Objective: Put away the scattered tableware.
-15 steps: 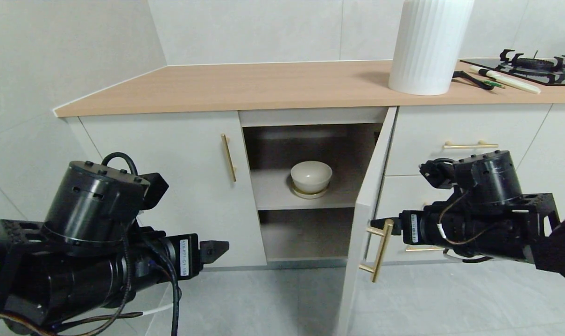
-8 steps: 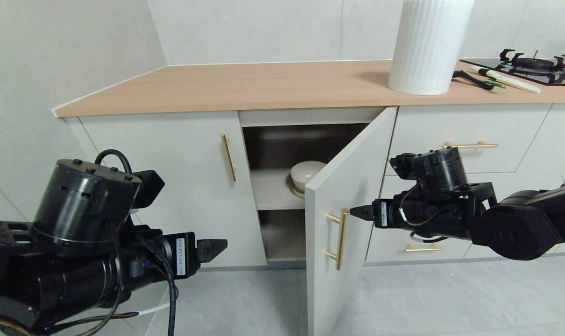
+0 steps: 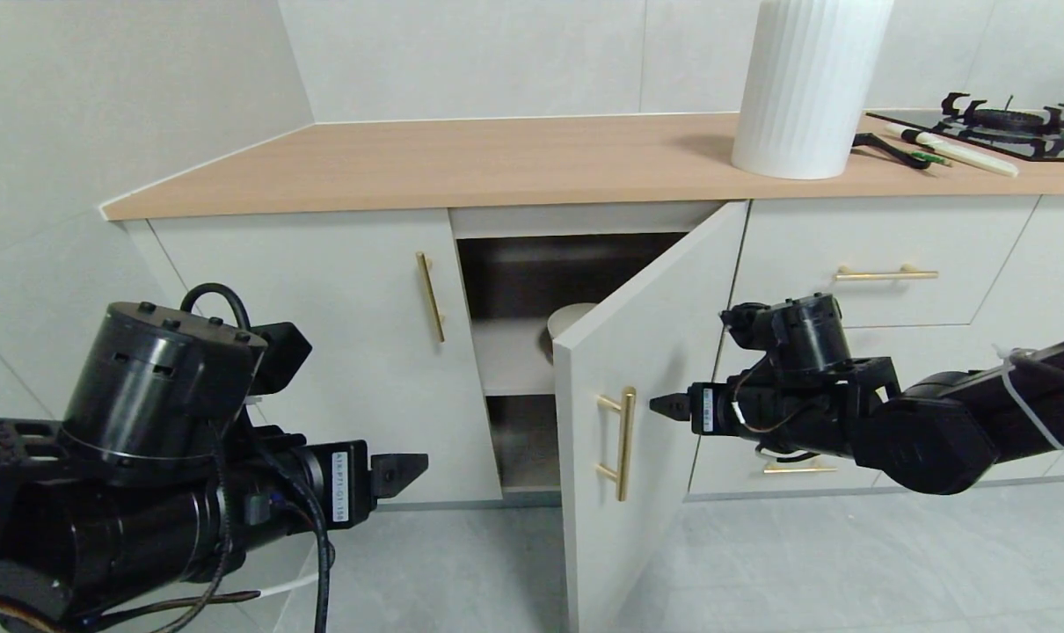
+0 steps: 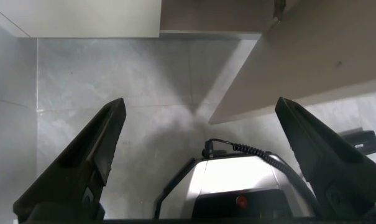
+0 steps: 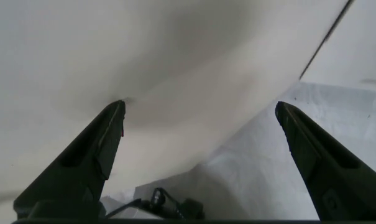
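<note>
Pushing the door (image 3: 646,352) nearer shut with my right gripper (image 3: 664,405), jaws spread, left gripper (image 3: 404,468) likewise; bowl (image 3: 569,314) probably stowed.

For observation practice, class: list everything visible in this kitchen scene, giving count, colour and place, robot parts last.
worktop: one, light wood, running the whole width
vase: one, white, on the worktop's right part
utensils: two, black and cream, between vase and hob
hob: one, black, worktop's far right
shut door: one, pale grey, left of the opening
half-open door: one, pale grey, gold handle
bowl: one, white, on the shelf, partly behind the half-open door
drawer handles: two, gold, right of that door
left gripper: one, black, open, low before the shut door
right gripper: one, black, open, beside the half-open door's handle
</note>
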